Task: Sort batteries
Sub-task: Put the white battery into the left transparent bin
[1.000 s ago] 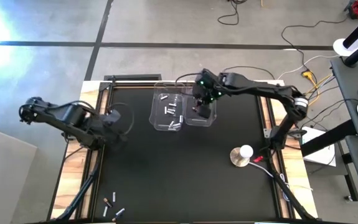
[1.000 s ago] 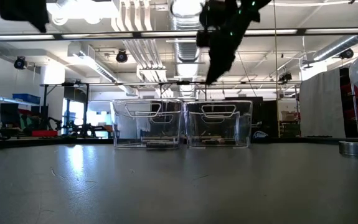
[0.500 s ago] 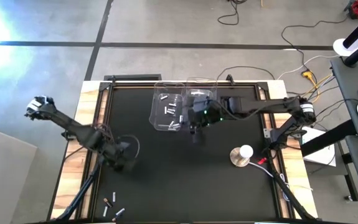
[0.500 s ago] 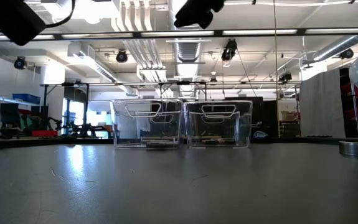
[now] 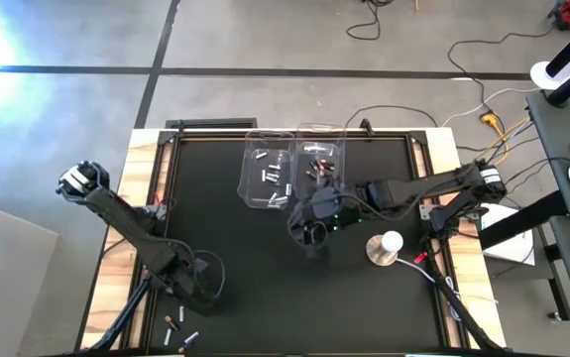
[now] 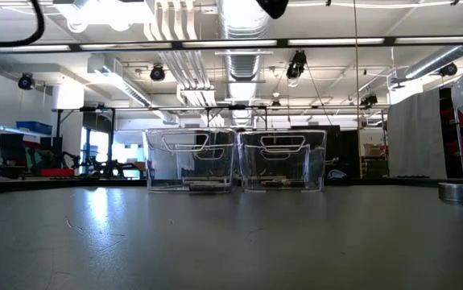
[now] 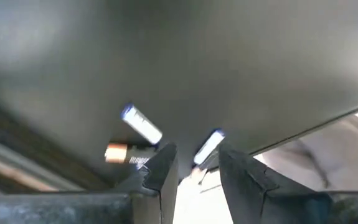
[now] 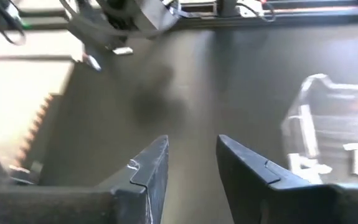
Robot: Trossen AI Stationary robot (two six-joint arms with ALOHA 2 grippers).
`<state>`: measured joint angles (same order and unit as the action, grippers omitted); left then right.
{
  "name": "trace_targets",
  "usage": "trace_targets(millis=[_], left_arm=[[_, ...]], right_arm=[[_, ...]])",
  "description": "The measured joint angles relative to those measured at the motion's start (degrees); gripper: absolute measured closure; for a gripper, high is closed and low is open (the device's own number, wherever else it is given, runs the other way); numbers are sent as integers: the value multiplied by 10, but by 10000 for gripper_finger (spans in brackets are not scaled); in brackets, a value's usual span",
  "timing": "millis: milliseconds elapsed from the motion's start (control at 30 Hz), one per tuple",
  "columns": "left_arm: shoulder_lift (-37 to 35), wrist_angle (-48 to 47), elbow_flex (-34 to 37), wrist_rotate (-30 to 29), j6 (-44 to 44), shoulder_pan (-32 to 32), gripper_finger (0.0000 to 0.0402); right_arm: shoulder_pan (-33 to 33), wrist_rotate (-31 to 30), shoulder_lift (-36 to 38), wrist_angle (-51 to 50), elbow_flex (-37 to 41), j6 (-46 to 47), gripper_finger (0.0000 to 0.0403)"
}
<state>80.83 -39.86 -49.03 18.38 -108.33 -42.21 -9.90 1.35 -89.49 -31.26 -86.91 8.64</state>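
Several loose batteries lie on the black mat near the table's front left corner; the left wrist view shows two silvery ones and a copper-ended one. My left gripper hovers open just beyond them, holding nothing. My right gripper hangs open over the mat's middle, nothing between its fingers. At the far middle, silvery batteries lie in the left clear bin and dark ones in the right bin.
A round metal disc with a white top and a small red clip sit on the mat's right side. The two bins stand side by side. Bare mat lies between the bins and the loose batteries. Wooden strips edge the table.
My left gripper has swung toward the table's near edge and sunk, tipping downward over the loose batteries. My right gripper has left the right bin and come toward the near edge, over the mat's middle.
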Motion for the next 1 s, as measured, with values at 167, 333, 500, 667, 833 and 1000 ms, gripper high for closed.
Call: trace_targets(millis=[167,333,500,667,833,1000], left_arm=[[32,5,-1,21,-18,-29,305],[54,36,-1,15,-53,-58,282],[74,39,0,11,-106,-78,243],[83,40,0,5,-137,-81,222],[101,38,7,22,-160,-81,228],[121,85,27,17,-161,-79,239]], right_arm=[[-59,-2,0,16,0,68,278],[-129,-41,-4,15,0,144,271],[-172,-110,-15,16,0,148,270],[-178,-119,-23,11,0,167,283],[-184,-118,-26,11,0,175,297],[-179,-119,-26,12,0,163,310]])
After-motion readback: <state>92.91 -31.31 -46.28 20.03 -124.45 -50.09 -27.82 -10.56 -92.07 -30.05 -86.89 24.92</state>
